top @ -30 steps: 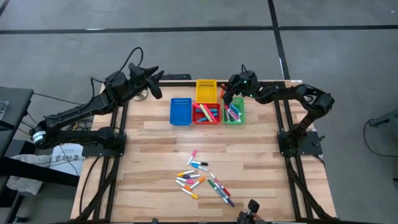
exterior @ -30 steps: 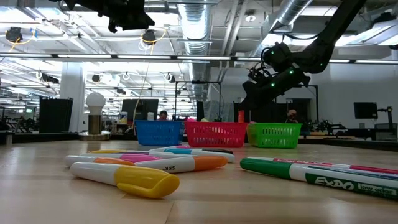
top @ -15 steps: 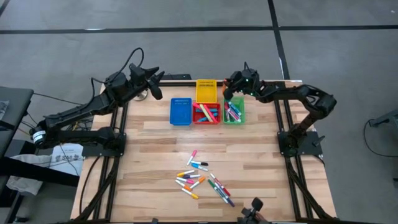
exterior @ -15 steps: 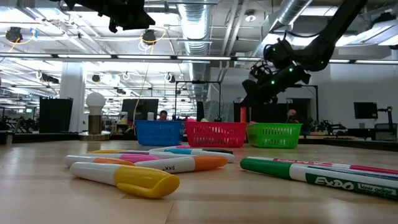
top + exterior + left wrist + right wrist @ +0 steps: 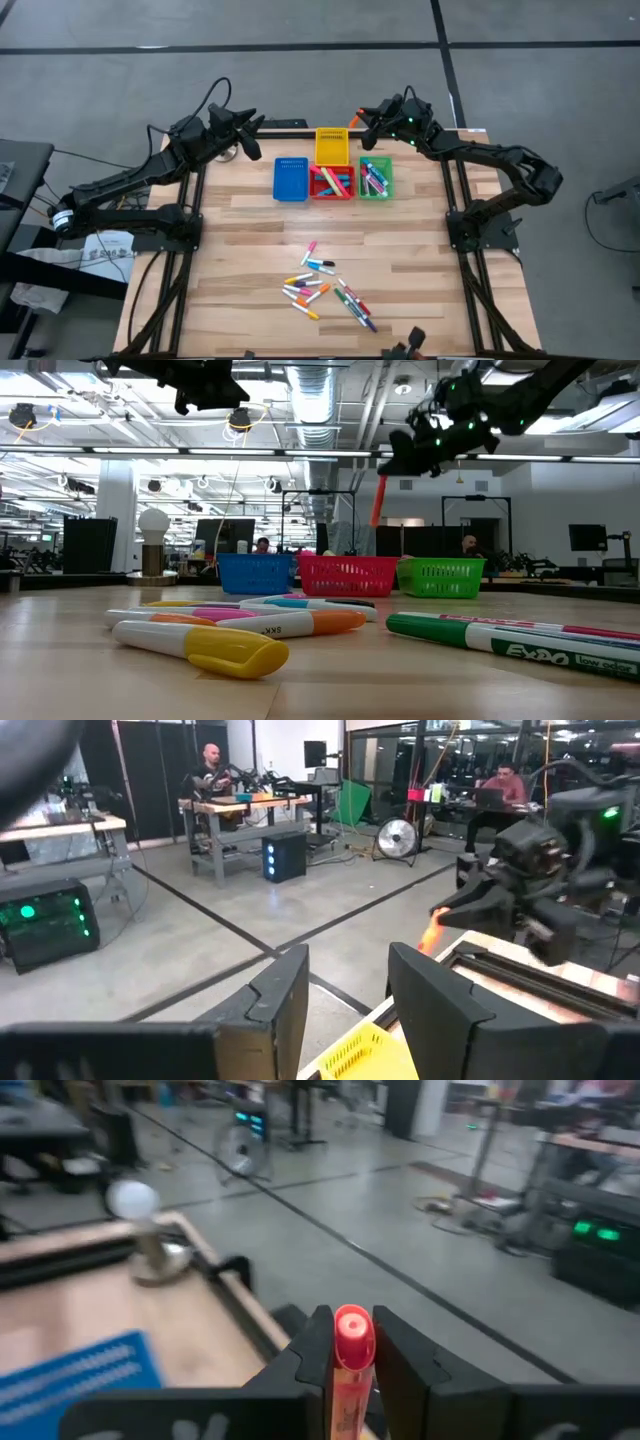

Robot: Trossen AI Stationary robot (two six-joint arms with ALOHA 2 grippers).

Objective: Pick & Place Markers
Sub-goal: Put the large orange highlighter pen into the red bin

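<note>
I see my left gripper (image 5: 250,135) waiting with its jaws apart above the desk's (image 5: 250,250) far-left corner. My right gripper (image 5: 368,112) clamps an orange-red marker (image 5: 378,500) high above the far edge, beside the yellow bin (image 5: 332,147). The loose markers (image 5: 325,288) lie scattered near the desk's near edge.

in the low view, the green marker (image 5: 520,645) lying nearest the camera on the worktop (image 5: 90,680) carries the brand "expo" in white letters on its green barrel, followed by smaller words that begin "low" and run out of the frame. just beside it, toward the coloured bins, the white-barrelled marker with the orange cap (image 5: 270,624) bears small dark print that looks like "skk", though it is too small to be sure. nothing else is legible.
</note>
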